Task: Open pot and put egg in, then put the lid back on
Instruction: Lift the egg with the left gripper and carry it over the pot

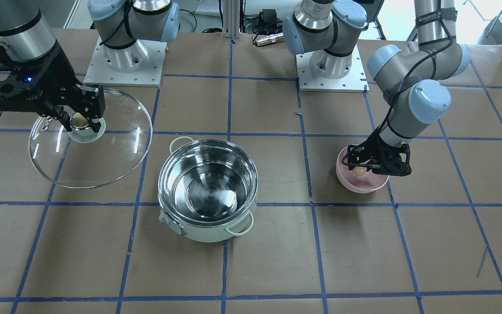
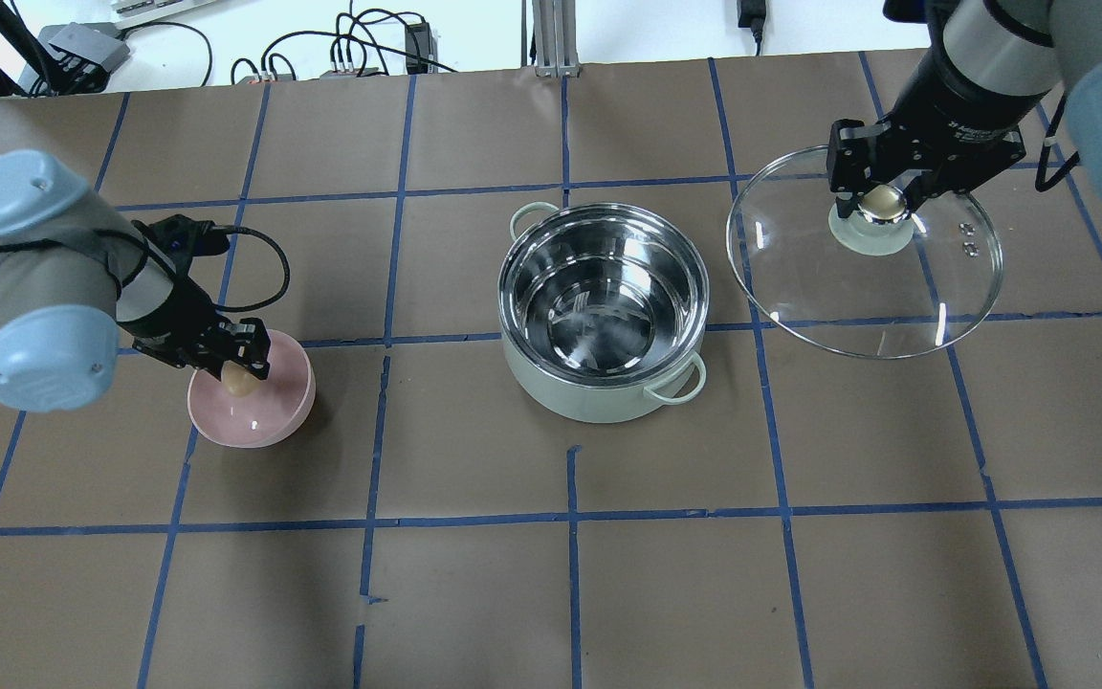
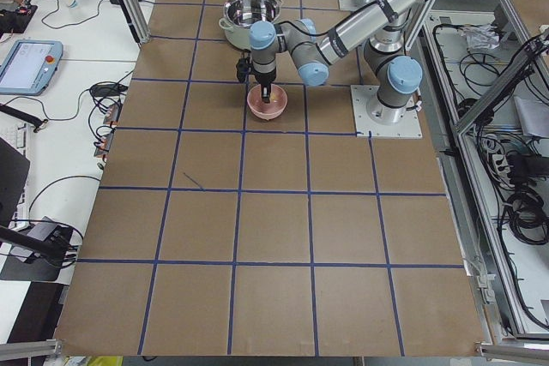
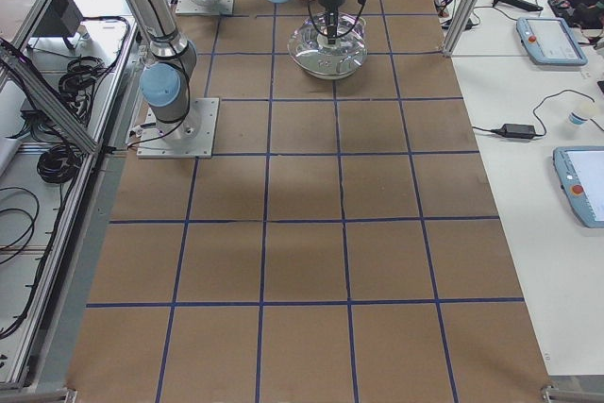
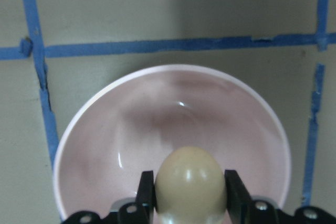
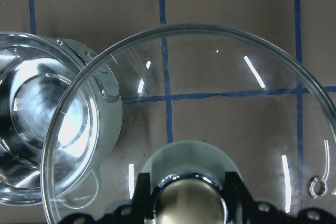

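One smooth tan oval egg (image 5: pixel 190 179): was pinched by the left gripper (image 2: pixel 238 375).
Round clear glass lid (image 2: pixel 857 287): its knob was pinched by the right gripper (image 2: pixel 881 203).
Round mint-green pot (image 2: pixel 599 394): was shiny steel inside.

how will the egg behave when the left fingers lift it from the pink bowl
Probably slippery: the egg is smooth and glossy, pinched only at its sides by the fingers. If dropped, its rounded shape would likely roll in the pink bowl.

There is one pot (image 2: pixel 589 397), with one lid (image 2: pixel 857 287) to the robot's right of it and one pink bowl (image 2: pixel 269 421) to the robot's left. One egg (image 5: pixel 190 179) is also left of the pot. Two grippers are in view, the left gripper (image 2: pixel 233 371) and the right gripper (image 2: pixel 881 203), one on either side of the pot.
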Robot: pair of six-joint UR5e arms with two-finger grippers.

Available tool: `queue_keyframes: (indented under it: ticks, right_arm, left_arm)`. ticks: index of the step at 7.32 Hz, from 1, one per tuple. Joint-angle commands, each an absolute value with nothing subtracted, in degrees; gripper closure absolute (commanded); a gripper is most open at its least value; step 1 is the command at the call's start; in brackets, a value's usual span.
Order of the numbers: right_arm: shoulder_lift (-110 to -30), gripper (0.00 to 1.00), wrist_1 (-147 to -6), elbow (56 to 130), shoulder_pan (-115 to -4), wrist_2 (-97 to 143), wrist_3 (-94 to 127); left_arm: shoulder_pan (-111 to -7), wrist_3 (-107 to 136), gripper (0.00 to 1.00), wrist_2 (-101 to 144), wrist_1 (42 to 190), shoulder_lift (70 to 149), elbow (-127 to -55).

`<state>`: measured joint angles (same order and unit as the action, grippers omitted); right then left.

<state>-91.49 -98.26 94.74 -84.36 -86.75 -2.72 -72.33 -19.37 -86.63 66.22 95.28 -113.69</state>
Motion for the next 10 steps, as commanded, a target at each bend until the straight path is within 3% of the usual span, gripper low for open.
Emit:
queue_keyframes:
  ticks: [1,4,6,10]
  right_arm:
    - [-91.41,0.78,-98.26,94.75,-84.29,-86.75,-2.81]
    - [-91.41,0.78,-98.26,94.75,-84.29,-86.66,-2.81]
    - [-91.32,0.78,-98.26,94.75,-83.94,-86.66,-3.77]
    - [-91.32,0.77,-98.35,94.75,-83.41,-86.66,-5.27]
  left_arm:
    - [-76.26,-16.80,0.87,-86.57,75.48,94.66,-103.48]
    - [-91.61,-3.47,0.87,-86.40,73.84,96.93,-96.78]
    - [-100.77,7.06,0.87,-86.48,64.22,104.54,-95.28]
    - [-108.53,13.44,0.87,-86.48,60.04,109.50,-91.50]
